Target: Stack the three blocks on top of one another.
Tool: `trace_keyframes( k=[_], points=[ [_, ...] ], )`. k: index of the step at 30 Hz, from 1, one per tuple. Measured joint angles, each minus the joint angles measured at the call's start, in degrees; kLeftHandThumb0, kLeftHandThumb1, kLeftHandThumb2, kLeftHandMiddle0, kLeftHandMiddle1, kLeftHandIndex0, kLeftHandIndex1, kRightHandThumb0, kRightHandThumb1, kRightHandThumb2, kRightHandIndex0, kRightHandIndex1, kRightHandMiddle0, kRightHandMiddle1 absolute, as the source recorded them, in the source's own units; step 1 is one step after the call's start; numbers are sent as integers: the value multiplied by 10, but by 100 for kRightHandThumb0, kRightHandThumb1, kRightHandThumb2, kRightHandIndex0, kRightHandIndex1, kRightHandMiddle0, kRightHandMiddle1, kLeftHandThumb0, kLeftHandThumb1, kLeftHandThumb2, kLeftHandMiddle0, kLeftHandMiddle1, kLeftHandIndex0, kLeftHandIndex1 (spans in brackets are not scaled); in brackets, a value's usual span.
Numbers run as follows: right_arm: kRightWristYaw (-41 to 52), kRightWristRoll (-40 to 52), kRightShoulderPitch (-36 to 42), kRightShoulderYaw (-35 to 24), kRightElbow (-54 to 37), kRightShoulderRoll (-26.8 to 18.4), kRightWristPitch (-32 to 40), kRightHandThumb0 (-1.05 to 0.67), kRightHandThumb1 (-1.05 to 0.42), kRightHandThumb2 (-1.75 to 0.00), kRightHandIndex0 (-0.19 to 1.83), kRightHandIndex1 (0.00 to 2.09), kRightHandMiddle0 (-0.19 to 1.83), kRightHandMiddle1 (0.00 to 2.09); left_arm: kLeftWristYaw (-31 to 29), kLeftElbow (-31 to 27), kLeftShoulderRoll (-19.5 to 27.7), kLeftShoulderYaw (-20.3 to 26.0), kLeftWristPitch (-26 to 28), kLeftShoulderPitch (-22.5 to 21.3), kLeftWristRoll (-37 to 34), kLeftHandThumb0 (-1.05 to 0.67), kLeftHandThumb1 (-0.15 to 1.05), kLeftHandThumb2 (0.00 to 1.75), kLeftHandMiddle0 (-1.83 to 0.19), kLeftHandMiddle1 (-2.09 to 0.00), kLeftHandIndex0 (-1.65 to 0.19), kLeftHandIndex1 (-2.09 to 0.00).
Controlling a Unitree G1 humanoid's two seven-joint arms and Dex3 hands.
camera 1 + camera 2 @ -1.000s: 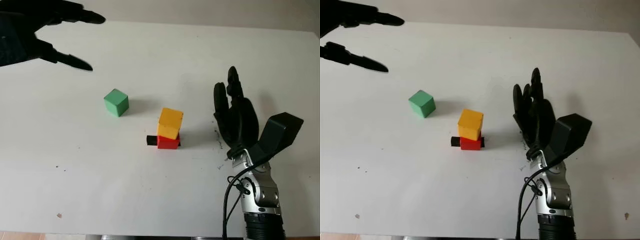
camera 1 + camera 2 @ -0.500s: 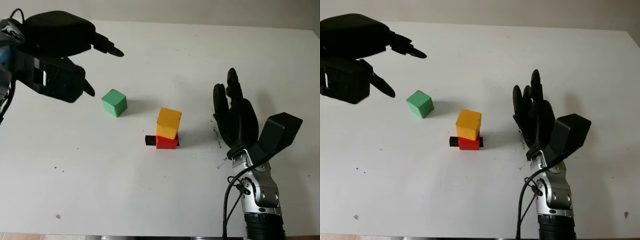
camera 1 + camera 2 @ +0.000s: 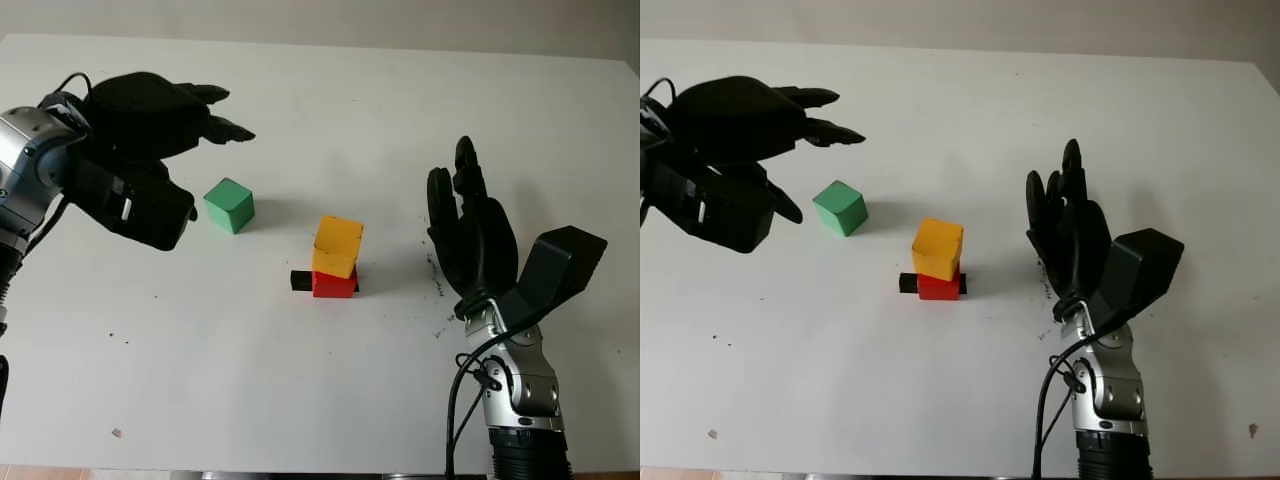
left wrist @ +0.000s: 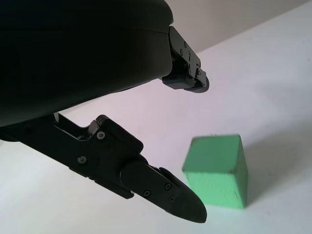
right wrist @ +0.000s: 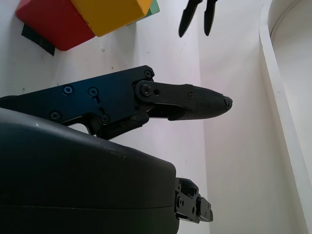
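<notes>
- Left hand (image 3: pixel 150 115): released, holding nothing, just beside green block (image 3: pixel 230 205).
- Done: yellow block (image 3: pixel 337 246) atop red block (image 3: pixel 334 284).
- Left: green block on top.

Left hand (image 3: pixel 150 115), right hand (image 3: pixel 468 235) open.

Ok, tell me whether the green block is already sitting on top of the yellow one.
No: the green block stands alone on the white table, apart from the yellow block stacked on the red block.
</notes>
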Motion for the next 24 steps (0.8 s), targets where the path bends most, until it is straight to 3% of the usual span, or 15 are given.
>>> trace_keyframes(
  k=[12, 24],
  points=[
    [0, 1, 3, 0, -1, 0, 0, -61, -105, -44, -19, 0, -19, 0, -18, -4, -30, -11, 25, 4, -2, -70, 81, 5, 8, -6, -44, -9],
    [-2, 1, 5, 0, -4, 1, 0, -59, -105, -46, -19, 0, -19, 0, 54, 25, -33, -24, -3, 5, 25, -66, 80, 5, -2, -7, -58, -12]
  ],
)
